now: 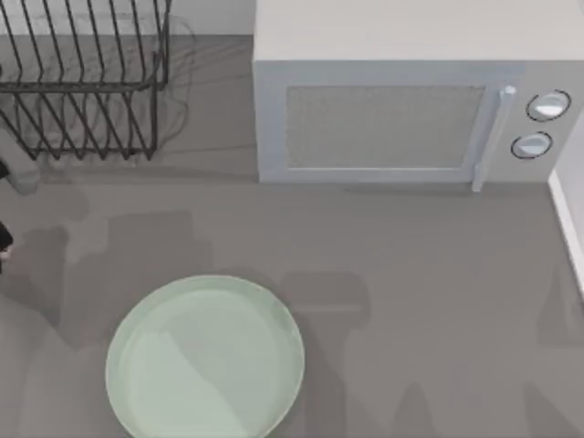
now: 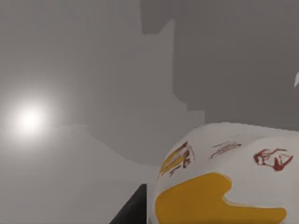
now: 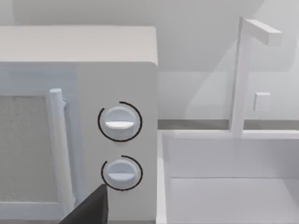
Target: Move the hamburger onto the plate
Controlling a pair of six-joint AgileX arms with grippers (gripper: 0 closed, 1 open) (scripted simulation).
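In the left wrist view we are seeing the hamburger (image 2: 224, 179), a small roundish wrapped lump, white with orange-yellow patches and small red-brown printing, sitting right up against our left gripper. One dark finger (image 2: 133, 210) of that gripper is showing just beside the wrapper's edge. We cannot tell whether the fingers are closed on the wrapper or merely lying alongside it, nor how far apart they are standing. Beyond the hamburger we are looking at plain grey surface crossed by blocky shadows, with one bright glare spot well away from the gripper.

From above, a dark piece of our left arm (image 1: 4, 239) is peeking in at the left edge of the table. The large round pale mint-green glossy plate (image 1: 205, 358), with its shallow raised rim, is lying on the grey table (image 1: 429, 301) to the right of that arm and nearer the front edge. Its dish is holding nothing.

A black wire dish rack (image 1: 87, 78) is standing at the back left, and a white box-shaped microwave (image 1: 401, 100) with a vertical handle and two round knobs is standing at the back right.

Our right arm is facing the microwave's two knobs (image 3: 120, 122), with a white sink basin (image 3: 229, 182) and tall faucet beside them. One dark finger (image 3: 91, 210) is showing close below the knobs; we cannot tell how that gripper is set.
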